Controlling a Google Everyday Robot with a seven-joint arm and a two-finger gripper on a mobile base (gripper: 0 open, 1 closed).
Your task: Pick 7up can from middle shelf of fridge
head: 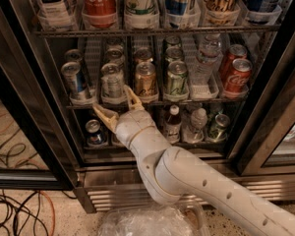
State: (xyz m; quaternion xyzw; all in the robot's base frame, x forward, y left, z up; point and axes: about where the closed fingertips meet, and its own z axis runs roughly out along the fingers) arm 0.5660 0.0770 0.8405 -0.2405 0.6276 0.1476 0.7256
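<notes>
The fridge (113, 176) stands open in front of me. Its middle shelf (206, 90), a wire rack, carries rows of short cans. The 7up can (110, 81), pale silver with green print, stands at the front of the second lane from the left. My gripper (117, 103) is open just below and in front of that can, at the shelf's front edge. One tan finger (132, 98) points up towards the can and the other finger (104, 115) spreads to the left. Nothing is held between them.
A blue can (73, 78) stands left of the 7up can; a gold-orange can (145, 80) and a darker green can (177, 77) stand right of it. Further right are a water bottle (205, 58) and red Coke cans (237, 76). Cables (14, 215) lie on the floor.
</notes>
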